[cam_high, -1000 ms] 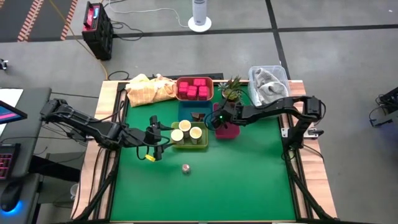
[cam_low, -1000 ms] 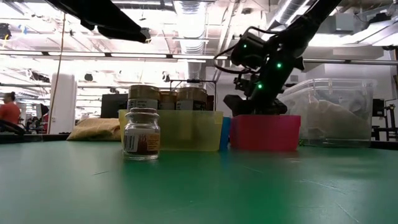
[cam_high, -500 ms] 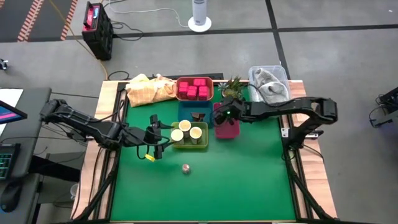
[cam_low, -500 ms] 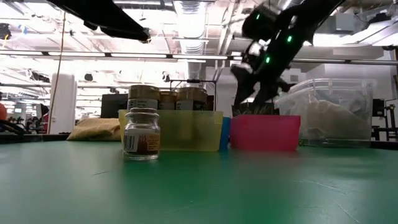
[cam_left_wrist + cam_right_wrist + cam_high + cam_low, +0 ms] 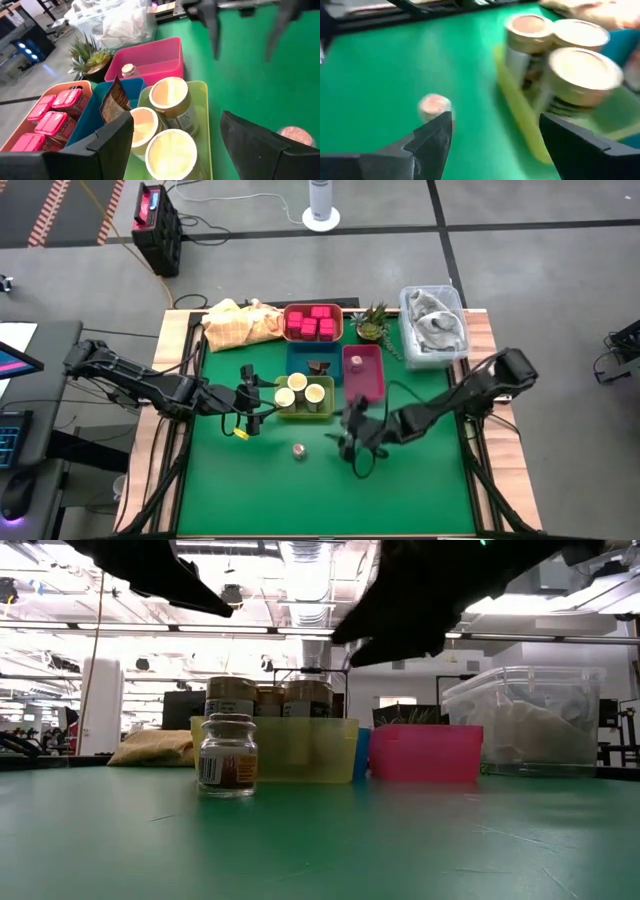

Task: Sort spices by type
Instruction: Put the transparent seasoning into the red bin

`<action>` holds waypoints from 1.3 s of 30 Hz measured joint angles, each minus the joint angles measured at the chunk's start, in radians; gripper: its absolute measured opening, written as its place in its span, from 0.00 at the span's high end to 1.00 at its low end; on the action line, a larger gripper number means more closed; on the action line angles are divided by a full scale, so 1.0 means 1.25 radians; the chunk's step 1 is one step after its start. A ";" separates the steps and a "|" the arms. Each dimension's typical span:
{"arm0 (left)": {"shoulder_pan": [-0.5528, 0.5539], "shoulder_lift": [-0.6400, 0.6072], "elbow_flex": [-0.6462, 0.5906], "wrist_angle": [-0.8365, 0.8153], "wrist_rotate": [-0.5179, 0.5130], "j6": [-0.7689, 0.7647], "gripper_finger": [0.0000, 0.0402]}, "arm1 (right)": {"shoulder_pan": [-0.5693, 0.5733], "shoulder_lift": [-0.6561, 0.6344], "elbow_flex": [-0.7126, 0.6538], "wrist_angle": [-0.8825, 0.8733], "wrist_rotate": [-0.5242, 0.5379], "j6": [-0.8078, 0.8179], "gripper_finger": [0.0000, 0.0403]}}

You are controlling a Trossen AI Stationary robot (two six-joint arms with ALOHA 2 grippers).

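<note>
Green table, 4 trays, several jars

Overhead view is evenly lit, pretty flat, only soft shadows under the arms on the green counter. The right claw is smeared with motion blur there. Low view is backlit hard: ceiling strip lights blow out white, and both arms are just black silhouettes. The small jar is sharp, though. Right wrist view is blurry all over, the cream-topped jars streaky. Left wrist view is bright and crisp up close, blurred farther off.
</note>
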 joint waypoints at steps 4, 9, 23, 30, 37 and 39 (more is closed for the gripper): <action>0.000 0.000 0.000 0.004 0.000 -0.001 0.29 | 0.022 0.116 0.081 0.027 0.004 -0.017 0.19; 0.000 0.000 0.000 0.012 0.000 0.003 0.29 | 0.016 0.227 0.213 -0.024 0.003 -0.053 0.19; 0.000 -0.011 0.001 0.002 -0.014 0.031 0.29 | -0.029 0.284 0.413 -0.246 -0.157 -0.062 0.13; 0.000 -0.074 0.028 -0.132 -0.083 -0.053 0.29 | -0.018 0.354 0.501 -0.310 -0.163 -0.065 0.13; -0.001 -0.104 0.029 -0.175 -0.010 -0.059 0.29 | -0.027 0.408 0.560 -0.362 -0.167 -0.086 0.13; -0.001 -0.102 0.029 -0.176 -0.007 -0.045 0.29 | -0.028 0.408 0.566 -0.357 -0.167 -0.087 0.13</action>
